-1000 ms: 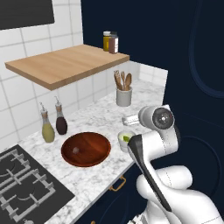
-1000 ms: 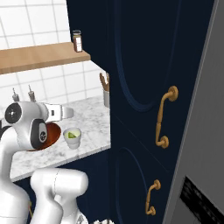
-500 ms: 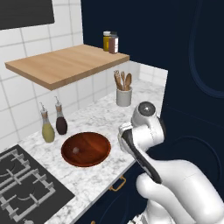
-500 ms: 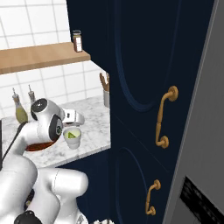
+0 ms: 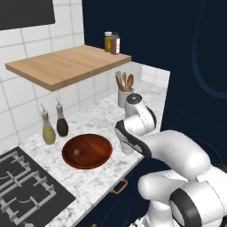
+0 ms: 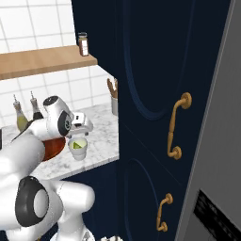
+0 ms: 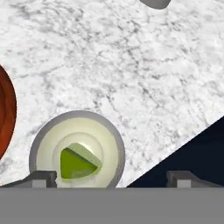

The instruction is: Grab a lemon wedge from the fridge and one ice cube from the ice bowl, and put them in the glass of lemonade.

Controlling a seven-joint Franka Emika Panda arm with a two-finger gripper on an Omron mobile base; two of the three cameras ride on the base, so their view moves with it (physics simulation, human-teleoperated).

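Fingers (image 7: 111,178) spread wide, empty, poised over the glass (image 7: 77,149) on the marble surface (image 7: 144,74). Glass stands near the surface's front edge, just beside the wooden bowl (image 5: 87,151); a green wedge (image 7: 76,163) sits inside it. Bowl holds one small pale lump (image 5: 77,152), probably ice.

White rounded arm (image 5: 177,150), dark joint rings (glossy), small dark finger tips (image 7: 43,178).
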